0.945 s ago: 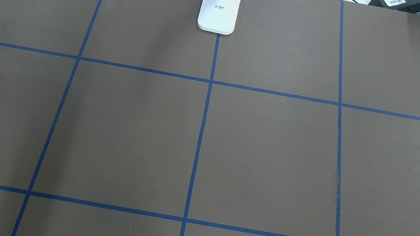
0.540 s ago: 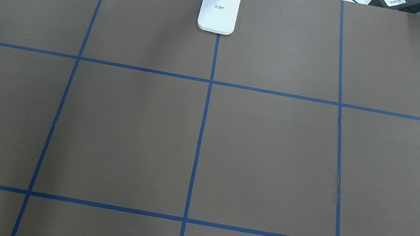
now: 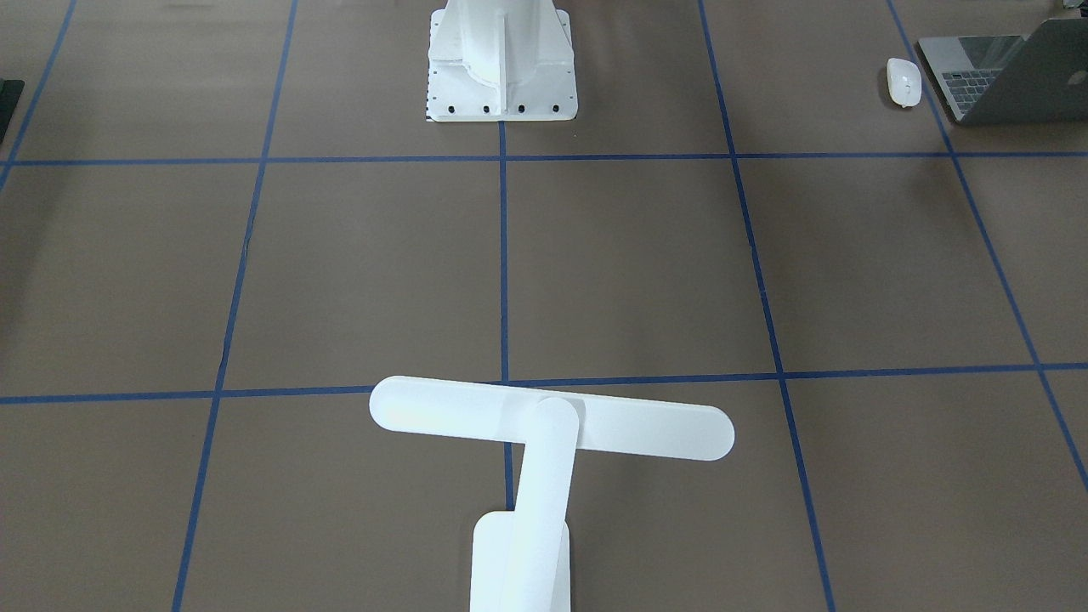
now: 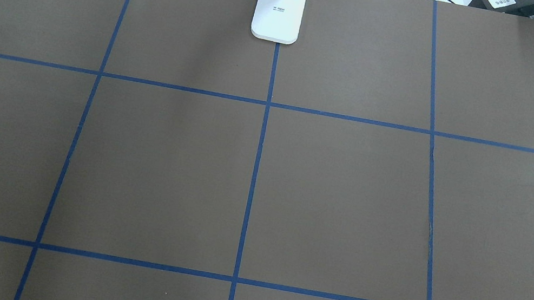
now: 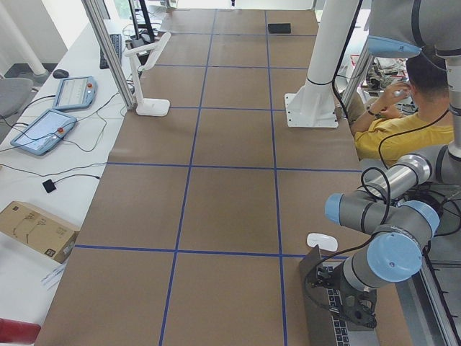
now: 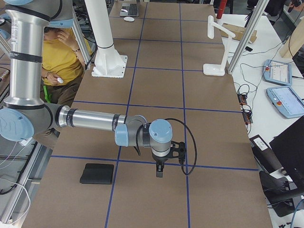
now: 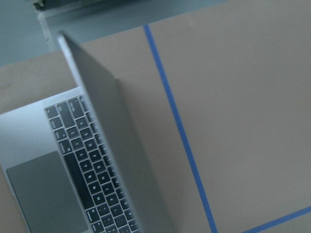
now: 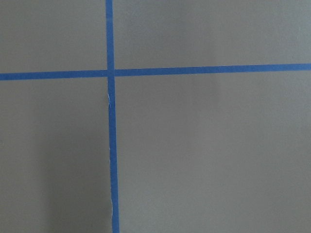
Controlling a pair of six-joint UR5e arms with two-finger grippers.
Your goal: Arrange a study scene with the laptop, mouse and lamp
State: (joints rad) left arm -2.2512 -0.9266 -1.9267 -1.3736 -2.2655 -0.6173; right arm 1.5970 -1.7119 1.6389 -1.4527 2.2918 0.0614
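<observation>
The grey laptop [image 3: 1003, 72] stands open at the table's end on my left side, and its keyboard shows in the left part of the left wrist view [image 7: 92, 165]. The white mouse [image 3: 903, 82] lies on the table beside it. The white lamp [image 3: 551, 418] stands at the far middle edge, with its base in the overhead view [image 4: 278, 13]. My left gripper [image 5: 353, 319] hangs just over the laptop's [image 5: 320, 303] keyboard; it is open. My right gripper [image 6: 159, 173] points down close over bare table; it is open too.
A flat black mat [image 6: 97, 173] lies near my right arm. The white robot pedestal [image 3: 501, 59] is bolted at the near middle. A person in yellow [image 5: 403, 133] sits behind the robot. Tablets [image 5: 43, 130] and a cardboard box [image 5: 36, 229] lie past the far edge.
</observation>
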